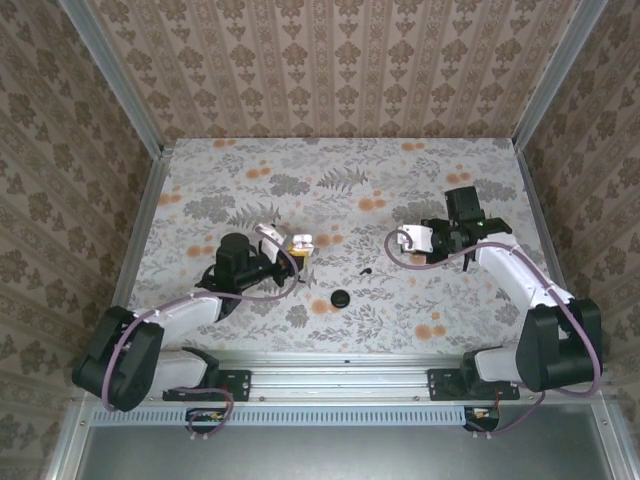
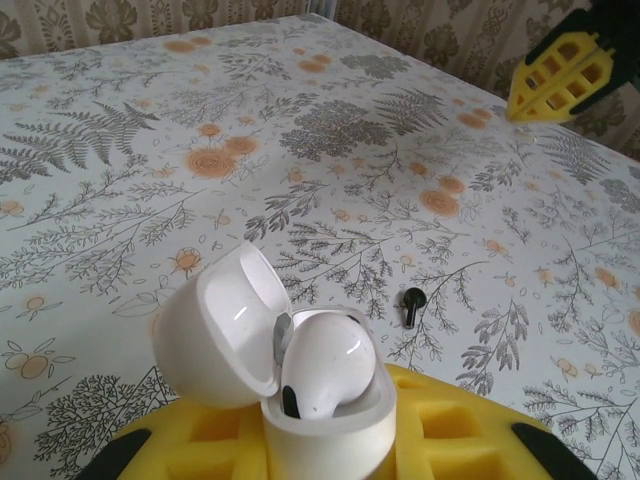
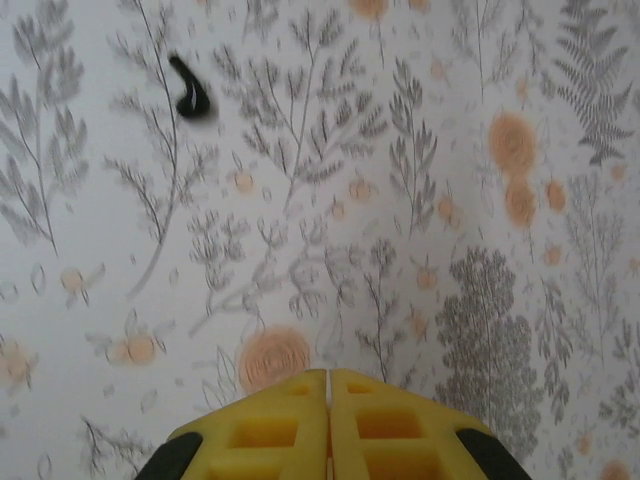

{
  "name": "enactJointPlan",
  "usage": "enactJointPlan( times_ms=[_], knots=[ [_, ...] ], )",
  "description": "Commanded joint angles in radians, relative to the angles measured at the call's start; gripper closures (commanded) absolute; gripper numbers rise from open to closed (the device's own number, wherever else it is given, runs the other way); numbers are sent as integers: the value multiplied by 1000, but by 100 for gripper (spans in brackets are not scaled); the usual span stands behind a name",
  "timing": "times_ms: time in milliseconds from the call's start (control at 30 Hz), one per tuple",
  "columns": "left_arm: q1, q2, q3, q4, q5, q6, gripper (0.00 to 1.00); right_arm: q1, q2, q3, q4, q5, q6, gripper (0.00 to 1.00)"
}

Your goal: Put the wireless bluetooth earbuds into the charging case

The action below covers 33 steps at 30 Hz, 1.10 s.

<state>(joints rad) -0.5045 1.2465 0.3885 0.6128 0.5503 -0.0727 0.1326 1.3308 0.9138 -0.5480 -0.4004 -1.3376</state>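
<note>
- Charging case (image 2: 325,430) clamped upright in left end effector (image 1: 296,250), lid flipped back, so opening faces up and stays steady for loading.
- One earbud (image 2: 325,365) sitting in case, bulb proud of rim; prob. not fully seated.
- Whether 2nd bud already inside: can't tell.
- Right end effector (image 3: 328,410) pressed shut, empty, hovering over counter (image 3: 480,250); free for next pick.
- Small black piece (image 3: 190,95) ahead & left of it.

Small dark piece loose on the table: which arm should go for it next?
Right. The left gripper is shut on the open charging case, one white earbud inside. The right gripper is shut, empty, with the dark piece ahead of it; it must open first.
</note>
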Motion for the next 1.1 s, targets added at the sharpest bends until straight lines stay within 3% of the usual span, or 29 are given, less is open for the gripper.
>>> enactJointPlan(
  times_ms=[0,233,533,767,967,1067],
  knots=[
    [-3,-18,30,35,14,-13,90,74,-2,-39,-49,-28,88,95],
    [2,-77,11,-30,-15,27,90,205,54,-67,-138,51,133,95],
    [2,-136,8,-100,-60,75,90,299,274,-13,-201,175,179,95],
    [-1,-162,10,-140,-85,97,90,324,286,54,-209,133,288,78],
    [1,-162,23,-164,-90,102,90,328,190,142,-221,111,690,62],
    [0,-162,21,-171,-98,100,90,343,173,193,-272,179,940,58]
  ],
)
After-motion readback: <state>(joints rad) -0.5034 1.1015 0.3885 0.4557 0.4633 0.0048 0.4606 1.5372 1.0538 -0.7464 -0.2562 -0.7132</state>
